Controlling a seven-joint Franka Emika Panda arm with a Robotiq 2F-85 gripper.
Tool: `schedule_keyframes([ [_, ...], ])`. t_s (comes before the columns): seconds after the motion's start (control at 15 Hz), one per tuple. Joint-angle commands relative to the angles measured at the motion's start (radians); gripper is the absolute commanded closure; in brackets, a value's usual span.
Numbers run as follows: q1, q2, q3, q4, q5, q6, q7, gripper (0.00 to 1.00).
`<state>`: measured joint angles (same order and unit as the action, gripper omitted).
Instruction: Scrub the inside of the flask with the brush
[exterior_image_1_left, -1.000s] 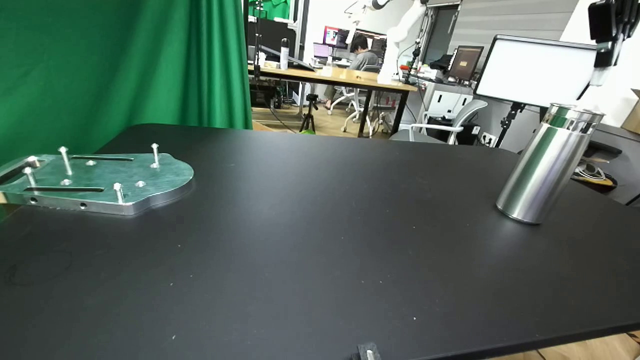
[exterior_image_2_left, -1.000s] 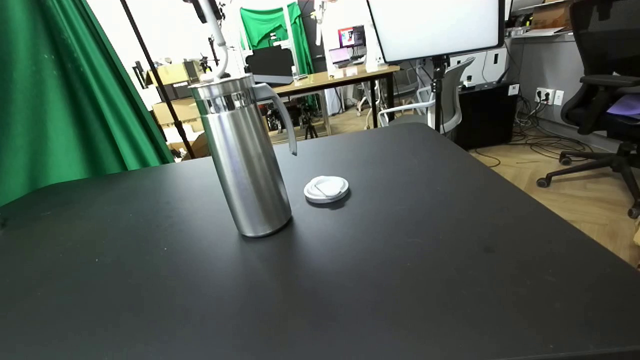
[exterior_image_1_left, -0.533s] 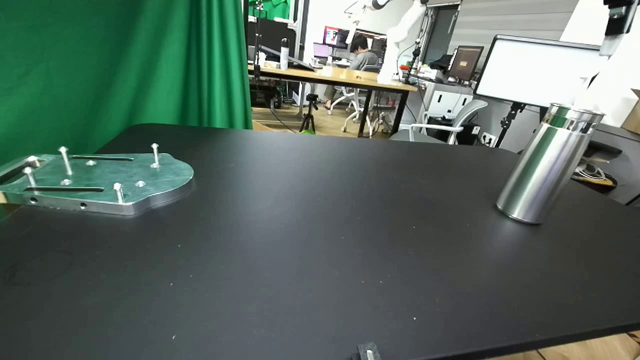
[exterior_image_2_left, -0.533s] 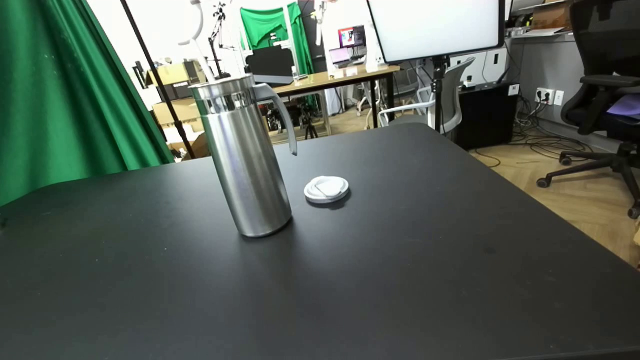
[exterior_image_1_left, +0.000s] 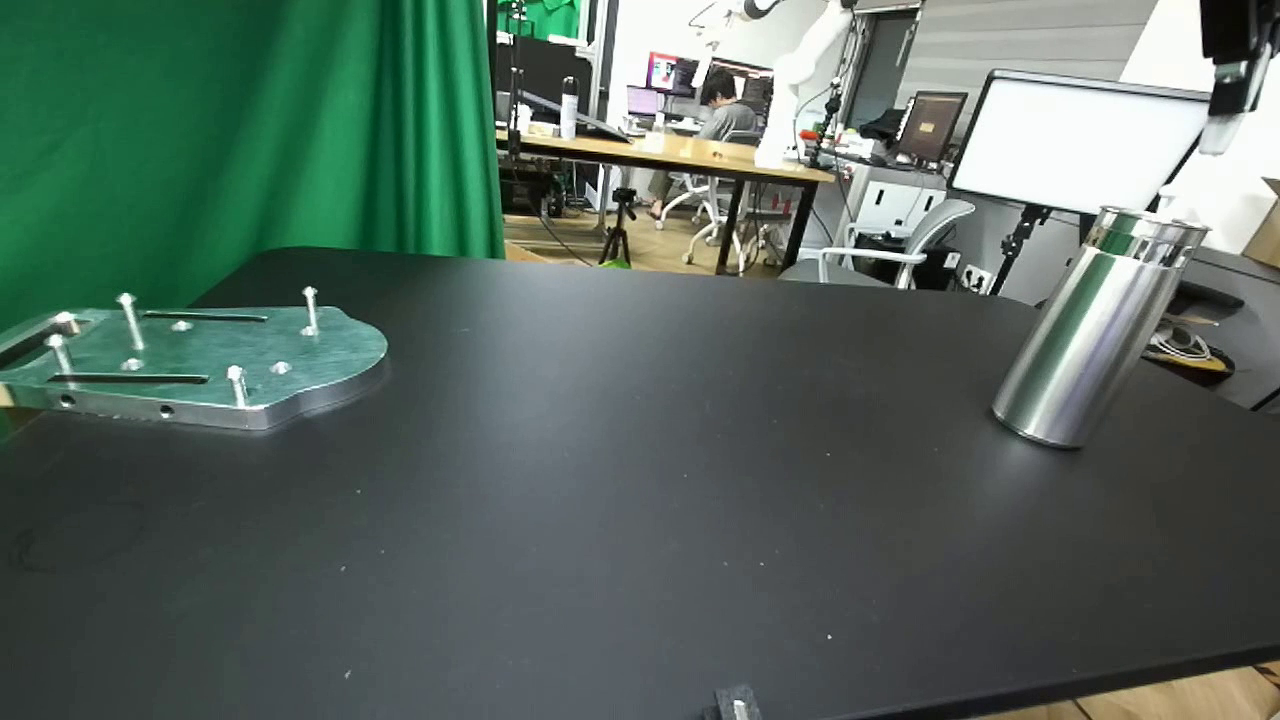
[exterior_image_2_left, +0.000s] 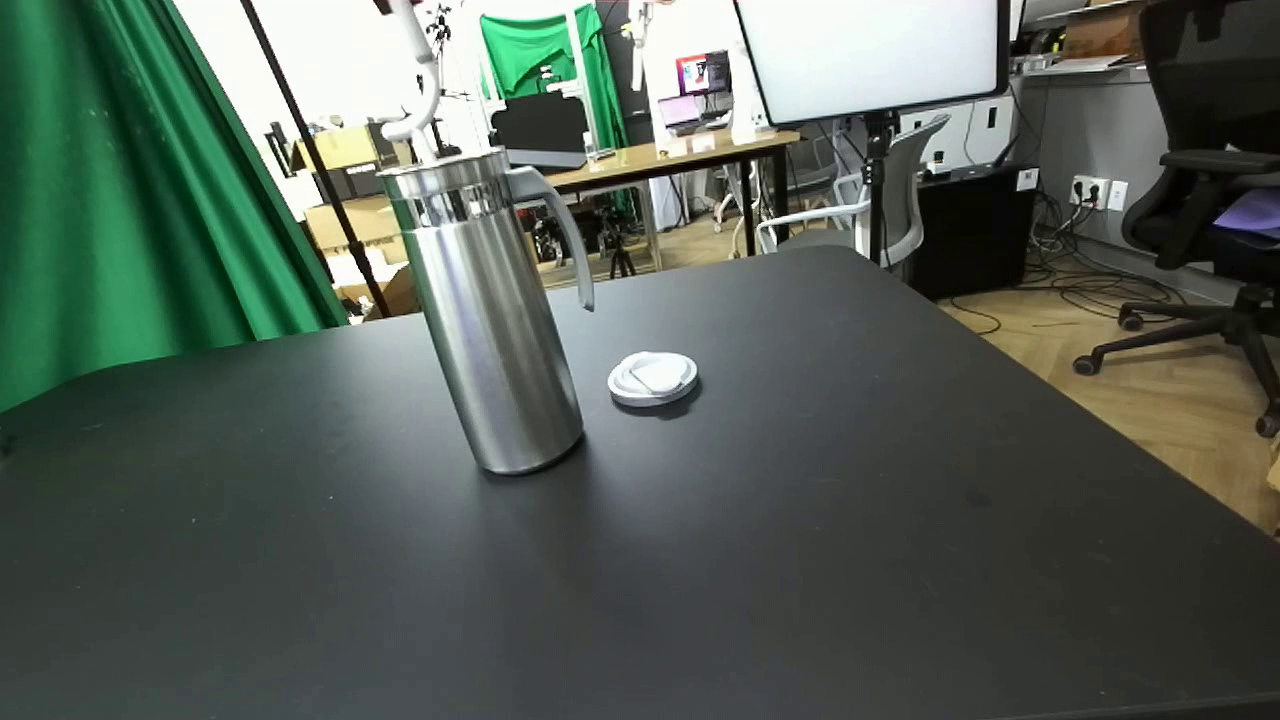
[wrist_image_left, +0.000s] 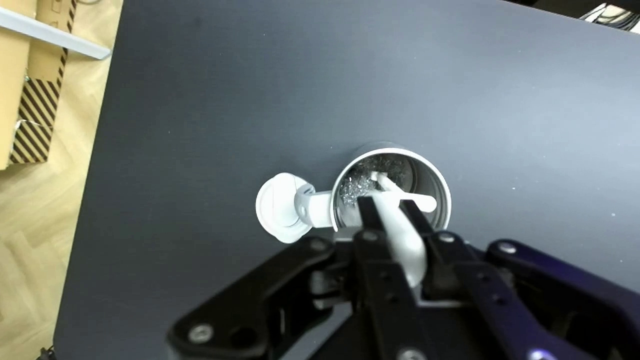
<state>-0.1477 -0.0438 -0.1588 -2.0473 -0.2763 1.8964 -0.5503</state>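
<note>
The flask stands on the black table, a shiny steel cylinder in both exterior views (exterior_image_1_left: 1095, 335) (exterior_image_2_left: 495, 330). In the wrist view I look down into its open mouth, with its rim (wrist_image_left: 442, 175) and grey side handle (wrist_image_left: 318, 209) visible. My gripper (wrist_image_left: 388, 205) is above the mouth, closed around the white handle of the brush (wrist_image_left: 407, 245). The brush's curved white shaft also shows in an exterior view (exterior_image_2_left: 425, 95), going down into the mouth. The brush head is hidden inside the flask. My gripper (exterior_image_1_left: 1240, 75) shows at the top right in an exterior view.
A white round lid lies on the table beside the flask's handle (exterior_image_2_left: 653, 380) (wrist_image_left: 275, 207). A flat greenish plate with upright pegs (exterior_image_1_left: 200, 350) lies at the far left of the table (exterior_image_1_left: 650, 500). A green curtain (exterior_image_1_left: 250, 130) hangs behind.
The brush and gripper rose between one second and half a second ago, then came partly down again, with the brush shaft deeper in the mouth now. The flask and lid have not moved.
</note>
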Motion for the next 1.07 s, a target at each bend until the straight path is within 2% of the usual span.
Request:
schedule_keyframes([
  [0.0, -0.012, 0.083, -0.011, 0.039, 0.0, 0.009, 0.006, 0.96],
  [0.2, -0.02, 0.129, -0.009, 0.053, 0.003, 0.006, 0.005, 0.96],
  [0.27, -0.021, 0.133, -0.006, 0.054, 0.003, 0.0, 0.009, 0.6],
  [0.4, -0.018, 0.112, -0.002, 0.042, -0.008, -0.013, 0.016, 0.53],
  [0.53, -0.011, 0.059, 0.002, 0.013, -0.024, -0.025, 0.057, 0.38],
  [0.6, -0.019, 0.113, -0.001, 0.023, -0.002, 0.006, 0.007, 0.57],
  [0.8, -0.015, 0.078, -0.001, 0.021, -0.004, -0.012, 0.018, 0.39],
  [1.0, -0.014, 0.07, -0.001, 0.018, -0.005, -0.012, 0.019, 0.38],
])
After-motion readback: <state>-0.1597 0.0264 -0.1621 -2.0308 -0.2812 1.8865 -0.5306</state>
